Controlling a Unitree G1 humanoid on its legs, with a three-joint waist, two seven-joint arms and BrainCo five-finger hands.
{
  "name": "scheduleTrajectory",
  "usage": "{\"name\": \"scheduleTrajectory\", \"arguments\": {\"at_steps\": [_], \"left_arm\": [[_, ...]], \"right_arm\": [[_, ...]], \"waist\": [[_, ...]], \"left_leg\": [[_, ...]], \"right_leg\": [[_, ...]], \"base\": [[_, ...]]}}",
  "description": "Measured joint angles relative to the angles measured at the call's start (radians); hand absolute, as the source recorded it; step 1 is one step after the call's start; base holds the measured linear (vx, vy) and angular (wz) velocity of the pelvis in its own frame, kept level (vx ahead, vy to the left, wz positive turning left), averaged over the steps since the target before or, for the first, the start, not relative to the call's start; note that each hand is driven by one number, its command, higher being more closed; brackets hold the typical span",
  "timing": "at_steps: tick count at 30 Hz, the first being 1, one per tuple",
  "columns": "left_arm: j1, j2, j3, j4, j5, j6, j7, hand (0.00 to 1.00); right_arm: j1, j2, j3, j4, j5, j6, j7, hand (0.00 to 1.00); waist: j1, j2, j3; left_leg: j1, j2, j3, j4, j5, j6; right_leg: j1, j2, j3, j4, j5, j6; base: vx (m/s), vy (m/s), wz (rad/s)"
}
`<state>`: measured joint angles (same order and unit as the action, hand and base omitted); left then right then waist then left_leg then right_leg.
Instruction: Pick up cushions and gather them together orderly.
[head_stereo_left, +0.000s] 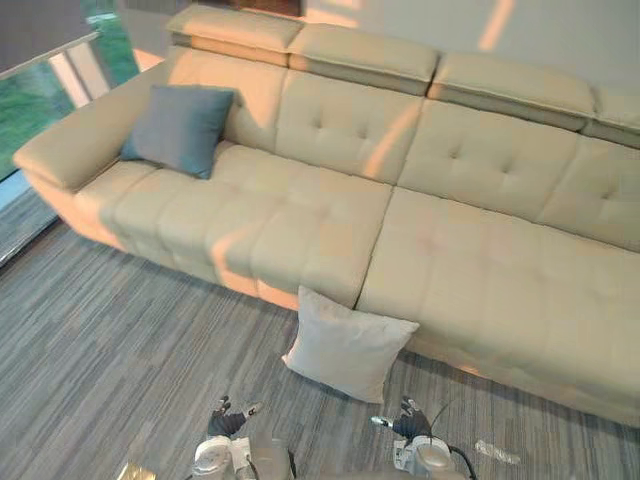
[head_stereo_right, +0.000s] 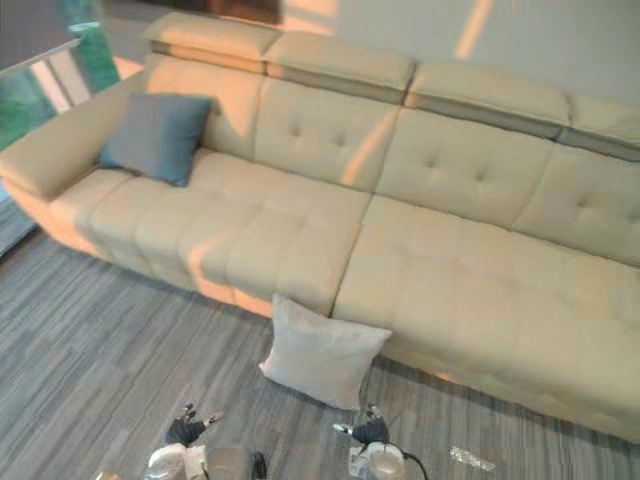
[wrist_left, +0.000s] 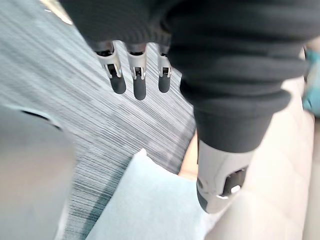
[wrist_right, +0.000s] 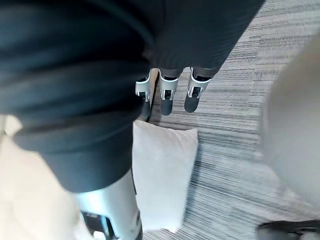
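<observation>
A pale grey cushion (head_stereo_left: 348, 345) stands on the carpet, leaning against the front of the beige sofa (head_stereo_left: 470, 250). A blue-grey cushion (head_stereo_left: 180, 128) leans in the sofa's far left corner by the armrest. My left hand (head_stereo_left: 228, 420) hangs low over the carpet, left of the pale cushion (wrist_left: 150, 205), fingers (wrist_left: 139, 80) relaxed and holding nothing. Just below that cushion's right corner my right hand (head_stereo_left: 408, 422) is open too, with the cushion (wrist_right: 162, 175) lying past its fingers (wrist_right: 167, 95).
Grey striped carpet (head_stereo_left: 110, 370) spreads in front of the sofa. A glass railing (head_stereo_left: 60, 70) with greenery behind it stands at the far left. A small clear scrap (head_stereo_left: 497, 452) lies on the carpet at the lower right.
</observation>
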<state>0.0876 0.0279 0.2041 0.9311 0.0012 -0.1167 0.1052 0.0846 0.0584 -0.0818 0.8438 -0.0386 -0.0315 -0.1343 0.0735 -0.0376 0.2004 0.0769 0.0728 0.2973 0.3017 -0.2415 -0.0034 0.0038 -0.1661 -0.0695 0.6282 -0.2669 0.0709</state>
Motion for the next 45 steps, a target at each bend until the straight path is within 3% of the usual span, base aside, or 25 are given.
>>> {"name": "scheduleTrajectory", "arguments": {"at_steps": [2, 5, 6, 7, 8, 11, 13, 17, 20, 21, 22, 26, 32, 35, 37, 39, 45], "left_arm": [[0.000, 0.001, -0.012, 0.013, 0.000, 0.000, 0.000, 0.00], [-0.002, 0.015, -0.057, 0.033, -0.003, 0.000, -0.002, 0.00], [-0.003, 0.024, -0.070, 0.033, -0.002, -0.001, -0.003, 0.00], [-0.008, 0.033, -0.076, 0.035, -0.001, -0.003, -0.008, 0.00], [-0.021, 0.014, -0.076, 0.051, 0.000, 0.002, -0.008, 0.00], [-0.016, -0.023, -0.074, 0.056, 0.017, 0.002, -0.011, 0.00], [-0.015, -0.022, -0.072, 0.042, 0.019, 0.002, -0.019, 0.00], [-0.002, -0.024, -0.064, 0.000, 0.018, -0.002, -0.021, 0.00], [0.004, -0.022, -0.064, -0.012, 0.017, -0.002, -0.020, 0.00], [0.004, -0.021, -0.064, -0.013, 0.017, -0.002, -0.017, 0.00], [0.003, -0.020, -0.063, -0.013, 0.015, -0.002, -0.016, 0.00], [0.004, 0.011, -0.064, -0.007, 0.016, -0.002, -0.014, 0.00], [0.000, 0.018, -0.073, 0.004, 0.015, -0.002, -0.011, 0.00], [-0.028, 0.018, -0.073, -0.007, 0.004, -0.001, -0.001, 0.00], [-0.082, 0.009, -0.072, -0.027, -0.050, -0.002, 0.027, 0.00], [-0.109, 0.013, -0.065, -0.056, -0.104, -0.003, 0.050, 0.00], [-0.242, 0.038, -0.020, -0.134, -0.194, -0.012, 0.126, 0.00]], "right_arm": [[0.000, 0.000, -0.002, 0.001, -0.002, -0.006, 0.000, 0.00], [-0.018, -0.004, -0.025, 0.008, -0.002, -0.009, 0.000, 0.00], [-0.018, -0.005, -0.031, 0.011, -0.002, -0.009, -0.001, 0.00], [-0.016, -0.011, -0.035, 0.023, 0.002, -0.009, 0.000, 0.00], [-0.024, -0.028, -0.037, 0.033, -0.001, -0.012, -0.001, 0.00], [-0.024, -0.058, -0.073, 0.042, 0.000, -0.016, -0.002, 0.00], [-0.021, -0.059, -0.097, 0.041, 0.001, -0.016, -0.005, 0.00], [-0.005, -0.062, -0.102, 0.040, 0.003, -0.015, -0.010, 0.00], [-0.004, -0.062, -0.103, 0.039, 0.011, -0.014, -0.018, 0.00], [-0.004, -0.062, -0.103, 0.039, 0.011, -0.012, -0.020, 0.00], [-0.005, -0.063, -0.102, 0.042, 0.011, -0.012, -0.021, 0.00], [0.011, -0.047, -0.101, 0.043, 0.011, -0.006, -0.021, 0.00], [0.013, -0.041, -0.102, 0.035, 0.041, -0.009, -0.032, 0.00], [-0.014, -0.058, -0.102, 0.036, 0.063, -0.011, -0.044, 0.00], [-0.075, -0.081, -0.115, 0.026, 0.123, -0.022, -0.077, 0.00], [-0.114, -0.091, -0.133, -0.003, 0.164, -0.025, -0.101, 0.00], [-0.229, -0.103, -0.165, -0.086, 0.237, -0.040, -0.180, 0.00]], "waist": [[-0.004, 0.006, -0.003], [-0.023, 0.016, -0.007], [-0.023, 0.008, -0.010], [-0.023, -0.016, -0.014], [-0.025, 0.019, -0.010], [-0.025, 0.064, -0.019], [-0.025, 0.066, -0.014], [-0.012, 0.061, -0.010], [-0.011, 0.057, -0.009], [-0.010, 0.056, -0.009], [-0.008, 0.055, -0.009], [-0.007, 0.016, -0.029], [-0.011, 0.011, -0.014], [-0.009, 0.015, 0.023], [-0.009, 0.039, 0.099], [-0.007, 0.043, 0.160], [-0.004, 0.009, 0.265]], "left_leg": [[0.056, 0.012, 0.028, -0.050, 0.000, -0.001], [0.067, 0.032, 0.046, -0.076, 0.013, -0.023], [0.066, 0.023, 0.040, -0.076, 0.016, -0.028], [0.069, -0.001, 0.016, -0.076, 0.014, -0.037], [0.082, 0.016, -0.010, -0.078, 0.012, -0.053], [0.078, 0.053, -0.043, -0.072, 0.009, -0.063], [0.027, 0.095, -0.078, 0.052, -0.001, -0.081], [-0.072, 0.147, -0.132, 0.301, -0.020, -0.084], [-0.100, 0.116, -0.173, 0.244, -0.050, -0.088], [-0.108, 0.090, -0.207, 0.177, -0.042, -0.083], [-0.093, 0.073, -0.220, 0.125, -0.031, -0.101], [-0.057, 0.036, -0.162, 0.087, -0.035, -0.078], [-0.030, 0.010, -0.140, 0.094, -0.050, -0.056], [-0.127, 0.013, -0.161, 0.195, -0.085, -0.055], [-0.315, 0.035, -0.201, 0.388, -0.151, -0.062], [-0.424, 0.042, -0.214, 0.488, -0.175, -0.064], [-0.747, 0.064, -0.258, 0.712, -0.206, -0.059]], "right_leg": [[-0.025, -0.031, -0.138, 0.005, -0.032, -0.018], [-0.098, -0.003, -0.150, -0.104, -0.020, -0.026], [-0.102, 0.010, -0.131, -0.180, 0.038, -0.033], [-0.102, 0.007, -0.103, -0.232, 0.090, -0.035], [-0.074, 0.021, -0.117, -0.235, 0.093, -0.040], [-0.046, 0.058, -0.145, -0.279, 0.081, -0.054], [-0.015, 0.077, -0.174, -0.288, 0.050, -0.057], [0.035, 0.097, -0.185, -0.291, 0.026, -0.067], [0.038, 0.096, -0.145, -0.292, 0.026, -0.070], [0.030, 0.091, -0.127, -0.279, 0.027, -0.055], [0.019, 0.089, -0.104, -0.256, 0.018, -0.038], [0.019, 0.062, -0.051, -0.285, 0.031, -0.011], [0.010, 0.035, -0.025, -0.234, 0.003, 0.003], [-0.069, 0.024, -0.030, -0.131, -0.048, 0.000], [-0.243, 0.027, -0.036, 0.045, -0.107, -0.006], [-0.350, 0.023, -0.034, 0.154, -0.137, -0.014], [-0.665, 0.028, -0.035, 0.382, -0.176, -0.042]], "base": [[0.11, 0.017, -0.50], [0.09, -0.087, -0.25], [0.11, -0.160, 0.00], [0.14, -0.188, 0.05], [0.13, -0.196, 0.08], [0.09, -0.170, 0.15], [0.03, -0.169, 0.40], [0.04, -0.098, 0.08], [0.08, 0.086, -0.35], [0.09, 0.186, -0.51], [0.08, 0.203, -0.57], [0.15, 0.183, -0.34], [0.07, 0.068, -0.13], [-0.08, -0.042, 0.20], [-0.19, -0.074, 0.26], [-0.23, -0.075, 0.13], [-0.21, -0.072, 0.05]]}}
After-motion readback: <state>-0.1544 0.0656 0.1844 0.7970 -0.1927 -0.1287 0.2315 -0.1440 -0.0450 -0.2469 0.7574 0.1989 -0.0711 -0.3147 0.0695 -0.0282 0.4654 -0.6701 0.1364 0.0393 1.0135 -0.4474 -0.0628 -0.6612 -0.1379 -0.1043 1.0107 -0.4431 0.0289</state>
